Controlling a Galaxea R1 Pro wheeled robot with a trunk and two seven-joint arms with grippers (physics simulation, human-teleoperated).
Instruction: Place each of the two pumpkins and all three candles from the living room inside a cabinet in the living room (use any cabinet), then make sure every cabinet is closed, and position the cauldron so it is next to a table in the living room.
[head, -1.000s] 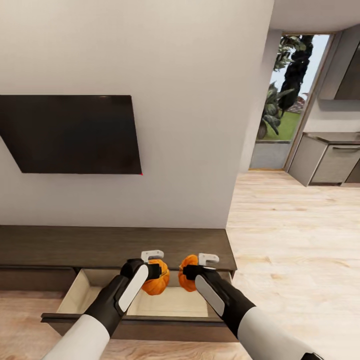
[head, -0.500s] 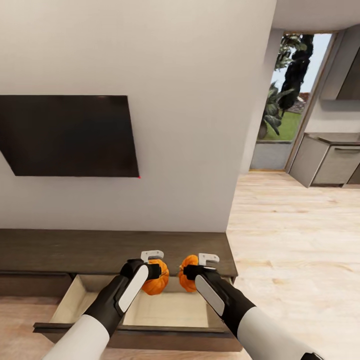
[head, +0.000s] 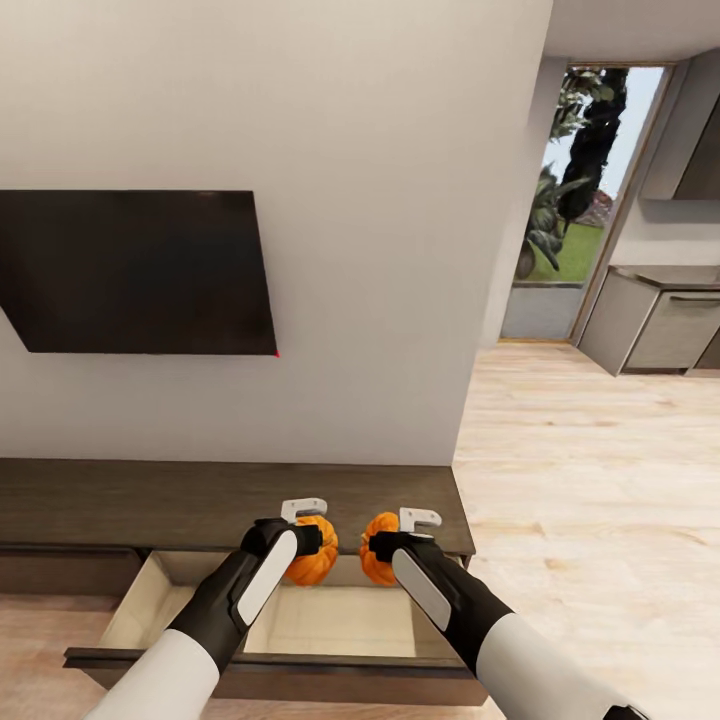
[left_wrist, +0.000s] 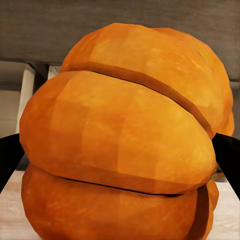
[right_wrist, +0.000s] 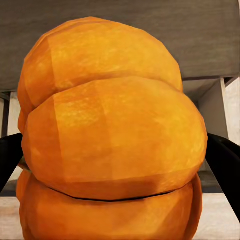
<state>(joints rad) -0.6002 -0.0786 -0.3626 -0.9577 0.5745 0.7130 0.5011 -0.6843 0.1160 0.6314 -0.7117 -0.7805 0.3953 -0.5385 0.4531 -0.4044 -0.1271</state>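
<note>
The robot stands in front of the cabinet (head: 230, 490), the long dark brown one under the TV (head: 140, 270). One drawer (head: 330, 620) at the right end of the cabinet is pulled out, and its pale inside is bare as far as I can see.

The left gripper (head: 312, 540) is closed around one pumpkin (head: 311, 564). The right gripper (head: 388, 545) is closed around the other pumpkin (head: 378, 560). Both pumpkins hang in the air just above the back part of the open drawer, close to the front edge of the cabinet top. They sit side by side with a small gap between them. I think they are held there so they can be let go and drop straight into the drawer. Holding them low and over the middle should stop them from rolling off onto the floor.

In the left wrist view the pumpkin (left_wrist: 125, 140) is so big that I can hardly see past it. The black fingers (left_wrist: 10, 160) peek out at its sides. The right wrist view is the same, with its pumpkin (right_wrist: 110, 145) in the way and a black finger (right_wrist: 225, 165) at the side.

The stems of the pumpkins are mostly hidden. The front corners of the drawer are partly covered by the arms. To the right, a glass door looks onto a garden, beside grey kitchen cabinets (head: 650, 325).
</note>
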